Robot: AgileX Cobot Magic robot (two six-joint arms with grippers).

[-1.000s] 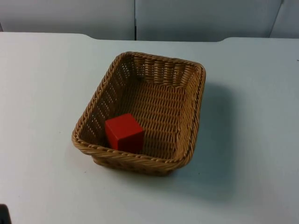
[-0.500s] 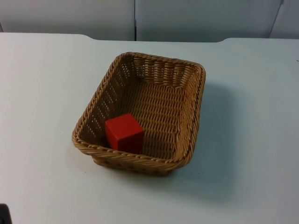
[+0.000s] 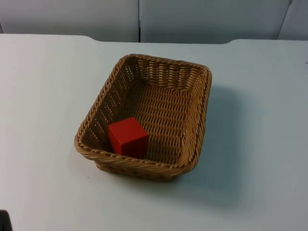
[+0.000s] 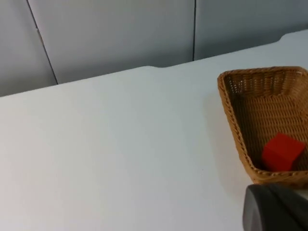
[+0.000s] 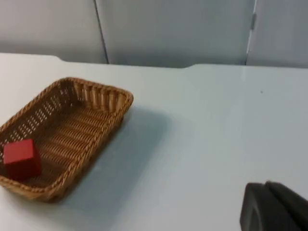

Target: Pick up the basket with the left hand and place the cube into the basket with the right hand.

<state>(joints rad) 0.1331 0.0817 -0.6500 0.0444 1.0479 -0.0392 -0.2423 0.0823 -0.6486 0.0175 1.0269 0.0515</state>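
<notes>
**One cube already in the basket, both arms drawn back**

One red cube sits inside the wicker basket in your top view, tucked into the lower left corner of the basket's floor and close against the near wall. The basket rests flat on the white table, near the centre of the frame, with the grey partition wall along the upper edge. Judging by that, the placing step looks finished, and nothing is lifting the basket.

In your left wrist view, the basket and the cube stand well apart from the left gripper, of which you get one black fingertip and nothing more. You cannot tell whether its fingers are spread or closed, but it holds and touches nothing here.

In your right wrist view, the basket with the cube inside lies across a stretch of bare table from the right gripper's black fingertip. Again you cannot tell how far the fingers stand apart; they grasp nothing.

Both arms wait clear of the basket. If you count the task as done, the next move calls only for keeping them parked.
</notes>
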